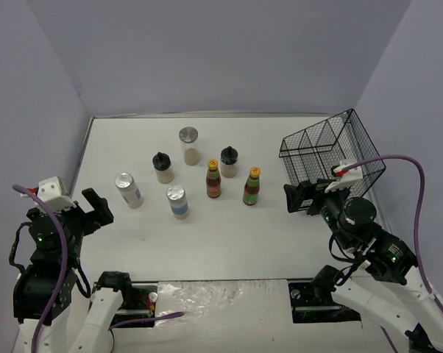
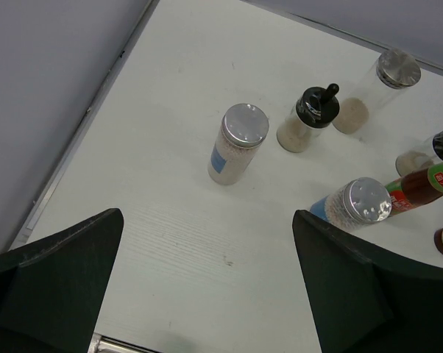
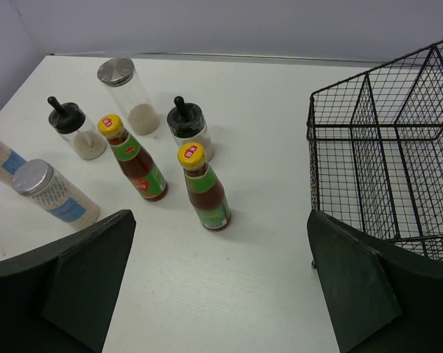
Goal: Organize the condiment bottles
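Progress looks nil: left tool (image 1: pixel 96 207) hangs wide open, empty; all seven condiment bottles (image 1: pixel 213 179) stand loose on the worktop (image 1: pixel 229 243) (shakers, jars, sauces mixed); right tool (image 1: pixel 301 197) gapes open, empty too, just before the wire basket (image 1: pixel 326 151), which seems bare; bottle print too small to read

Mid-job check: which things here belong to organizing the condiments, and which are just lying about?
Job:
two yellow-capped sauce bottles
two black-lidded jars
three silver-lidded shakers
black wire basket, far right

Lying about:
nothing
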Robot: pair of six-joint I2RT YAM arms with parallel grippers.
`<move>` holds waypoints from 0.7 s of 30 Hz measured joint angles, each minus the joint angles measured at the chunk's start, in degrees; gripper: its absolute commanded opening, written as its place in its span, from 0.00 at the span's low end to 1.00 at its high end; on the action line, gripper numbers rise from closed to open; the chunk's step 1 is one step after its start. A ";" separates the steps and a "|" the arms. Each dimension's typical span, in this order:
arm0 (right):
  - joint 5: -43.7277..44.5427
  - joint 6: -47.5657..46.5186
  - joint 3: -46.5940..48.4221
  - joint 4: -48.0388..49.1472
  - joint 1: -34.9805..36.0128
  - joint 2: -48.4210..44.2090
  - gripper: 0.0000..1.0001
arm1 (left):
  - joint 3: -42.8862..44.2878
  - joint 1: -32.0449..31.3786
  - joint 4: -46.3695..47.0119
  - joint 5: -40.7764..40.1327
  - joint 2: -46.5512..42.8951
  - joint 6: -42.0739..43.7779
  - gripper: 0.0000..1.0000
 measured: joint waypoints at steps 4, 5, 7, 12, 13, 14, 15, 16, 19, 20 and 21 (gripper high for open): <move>-0.61 0.40 -0.54 0.01 0.02 -0.30 1.00 | 0.00 0.00 0.00 0.58 0.00 -0.07 0.97; -0.62 0.64 -0.68 0.00 0.01 -0.28 1.00 | -0.01 0.00 0.00 0.83 0.00 -0.08 0.97; -1.03 0.90 -0.90 -0.02 0.00 -0.13 1.00 | -0.02 0.00 0.03 1.27 0.00 -0.09 0.97; -3.35 1.31 -1.54 1.09 0.00 2.90 1.00 | -0.02 0.00 0.48 1.86 0.00 0.01 0.97; -3.90 1.26 -1.91 1.60 0.00 3.94 1.00 | -0.02 0.00 0.58 1.96 0.00 0.05 0.97; -4.25 1.25 -2.29 1.96 0.00 5.18 1.00 | -0.06 0.00 0.70 2.12 0.00 0.11 0.97; -4.50 1.25 -2.70 2.24 0.00 6.51 1.00 | -0.12 0.00 0.84 2.30 0.00 0.19 0.97; -4.60 1.29 -3.03 2.46 0.00 8.06 1.00 | -0.25 0.00 1.04 2.48 0.00 0.27 0.97; -4.20 1.77 -3.16 3.37 0.00 13.09 1.00 | -1.42 0.00 1.78 2.98 -0.07 0.49 0.97; -3.95 1.93 -3.16 3.87 0.00 15.08 1.00 | -1.97 0.00 2.01 3.10 -0.07 0.68 0.97; -3.73 2.07 -3.16 4.59 0.00 17.17 1.00 | -2.55 0.00 2.13 3.27 -0.07 0.98 0.97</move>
